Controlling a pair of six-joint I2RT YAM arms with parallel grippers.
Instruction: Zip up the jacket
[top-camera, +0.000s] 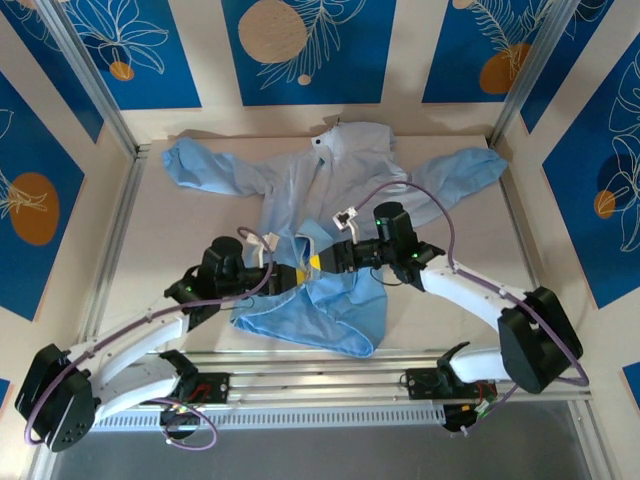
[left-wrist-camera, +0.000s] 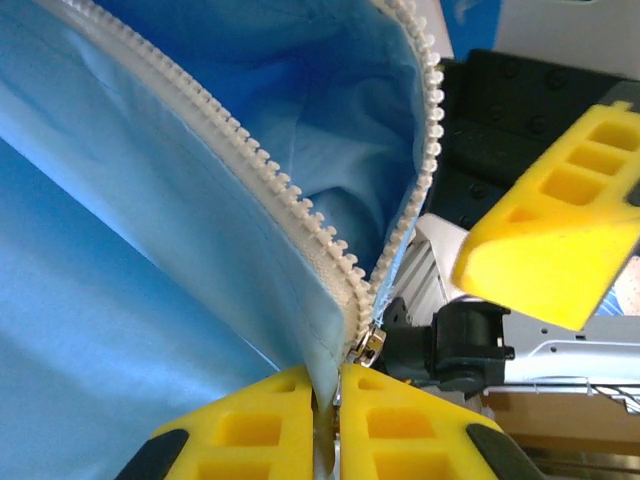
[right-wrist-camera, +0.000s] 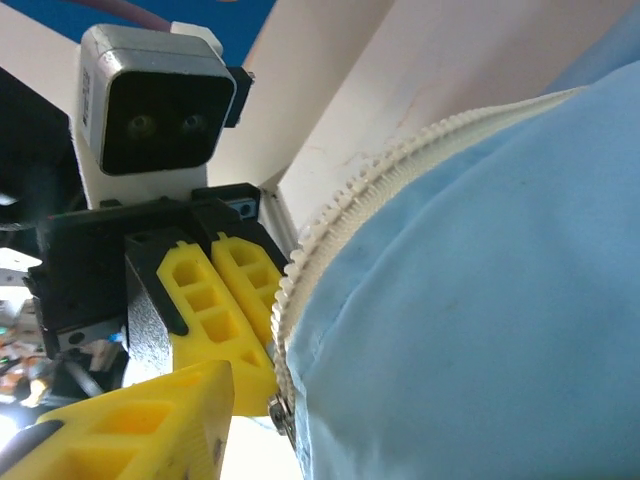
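One jacket (top-camera: 345, 165) is spread on the table (top-camera: 190, 225), hood far; its near hem is pinched below the zipper (left-wrist-camera: 300, 235) by the left gripper (left-wrist-camera: 335, 378); the right gripper (top-camera: 322, 262) is set just right of it, and whether it is spread cannot be told.

Jacket (left-wrist-camera: 150, 300): was cut off up close.
Zipper pull (left-wrist-camera: 368, 346): was half hidden behind left fingers (left-wrist-camera: 250, 430).
Right gripper (top-camera: 320, 261): had one finger cut off, other hidden.

Thin matt cloth jacket (top-camera: 330, 170), plastic zipper teeth (left-wrist-camera: 270, 190), shiny metal slider (left-wrist-camera: 368, 345), matt plastic end effector fingers (left-wrist-camera: 250, 425)
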